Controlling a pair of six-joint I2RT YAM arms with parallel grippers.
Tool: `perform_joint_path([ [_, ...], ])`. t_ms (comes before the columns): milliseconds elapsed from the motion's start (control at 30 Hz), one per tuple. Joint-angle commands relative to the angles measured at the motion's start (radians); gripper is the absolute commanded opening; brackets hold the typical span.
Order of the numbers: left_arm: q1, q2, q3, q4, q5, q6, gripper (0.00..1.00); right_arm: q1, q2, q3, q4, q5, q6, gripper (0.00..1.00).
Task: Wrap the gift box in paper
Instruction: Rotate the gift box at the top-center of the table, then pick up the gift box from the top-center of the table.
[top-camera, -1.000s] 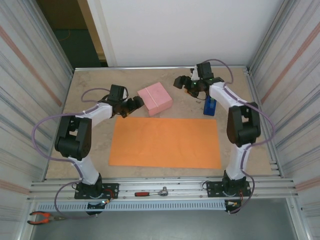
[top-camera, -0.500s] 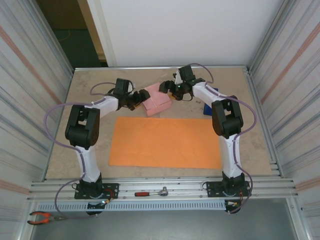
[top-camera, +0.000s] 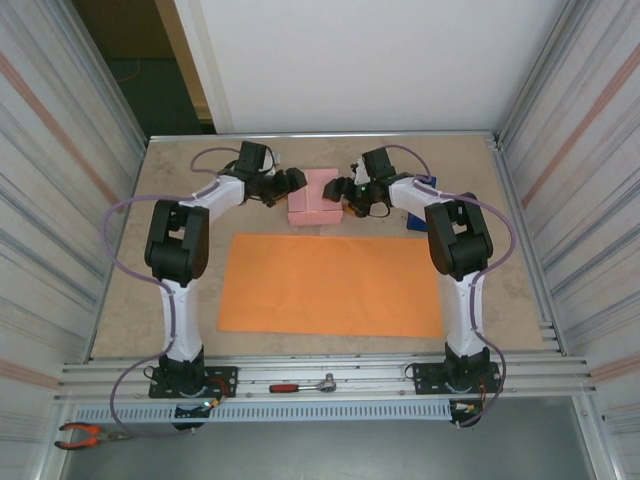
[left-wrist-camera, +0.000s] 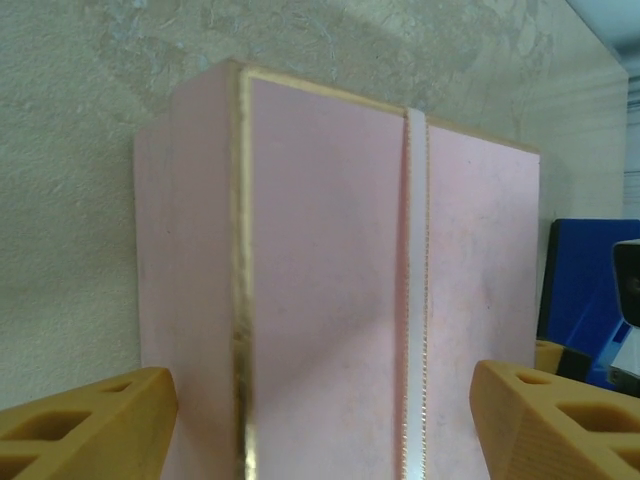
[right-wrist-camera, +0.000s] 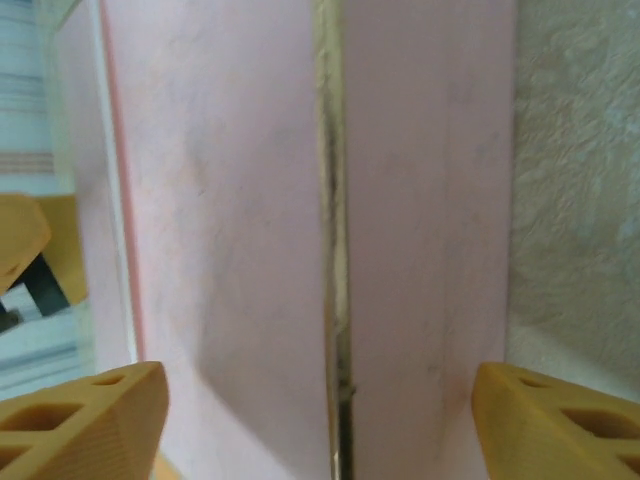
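Gift box (top-camera: 315, 197), pale pink with gilt edging and a white band (left-wrist-camera: 417, 300) across its lid, lies flat on the surface (top-camera: 320, 152) just behind the far long edge of the paper (top-camera: 330, 285), near it but not on it. The left gripper (top-camera: 293, 182) stands at the box's left side and the right gripper (top-camera: 343, 190) at its right side, facing one another across it. Both sets of jaws are spread wide with their tips at the box's flanks and nothing clamped; whether any tip touches the card cannot be told. As judged, the box is light, stiff and smooth-sided, so it will likely slide rather than tip if pushed low. The opposite side walls look like the best hold, since the lid seam may lift under a pinch from above. The paper is thin and limp, liable to crease or skate when the box is dragged across its edge, so lifting the box over seems safer. The paper's near half is open. A blue tape dispenser (left-wrist-camera: 585, 295) sits close by on the right, beside the right arm, and narrows the room there. The side walls (top-camera: 60, 200) stand well apart from the work.
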Motion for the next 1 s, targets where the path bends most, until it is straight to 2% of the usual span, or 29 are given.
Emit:
perform_joint_path([
  [0, -0.003, -0.002, 0.045, -0.097, -0.041, 0.103, 0.79, 0.000, -0.066, -0.013, 0.010, 0.013, -0.004, 0.87],
  [100, 0.004, 0.003, 0.056, -0.140, -0.084, 0.160, 0.81, -0.010, -0.059, -0.009, 0.004, 0.027, -0.005, 0.88],
  [233, 0.005, 0.010, 0.050, -0.148, -0.074, 0.188, 0.81, -0.013, -0.035, 0.005, 0.003, 0.027, -0.002, 0.85],
  [333, -0.004, 0.016, 0.035, -0.122, -0.053, 0.181, 0.78, -0.010, -0.009, 0.023, 0.003, 0.023, 0.004, 0.83],
  [433, -0.019, 0.031, 0.032, -0.097, -0.028, 0.175, 0.71, -0.003, 0.010, 0.036, 0.002, 0.019, 0.005, 0.80],
  [533, -0.033, 0.044, 0.038, -0.074, 0.000, 0.165, 0.65, 0.004, 0.019, 0.044, 0.005, 0.002, 0.011, 0.71],
  [667, -0.051, 0.043, 0.053, -0.070, 0.027, 0.160, 0.64, 0.016, 0.005, 0.049, 0.011, -0.037, 0.017, 0.46],
  [700, -0.056, 0.035, 0.053, -0.070, 0.031, 0.161, 0.63, 0.019, -0.007, 0.045, 0.014, -0.045, 0.018, 0.42],
  [800, -0.078, -0.012, 0.038, -0.070, 0.036, 0.163, 0.63, 0.032, -0.078, 0.009, 0.021, -0.040, 0.021, 0.39],
  [967, -0.129, -0.173, -0.040, -0.061, 0.023, 0.158, 0.63, 0.062, -0.250, -0.106, 0.047, -0.003, 0.037, 0.40],
])
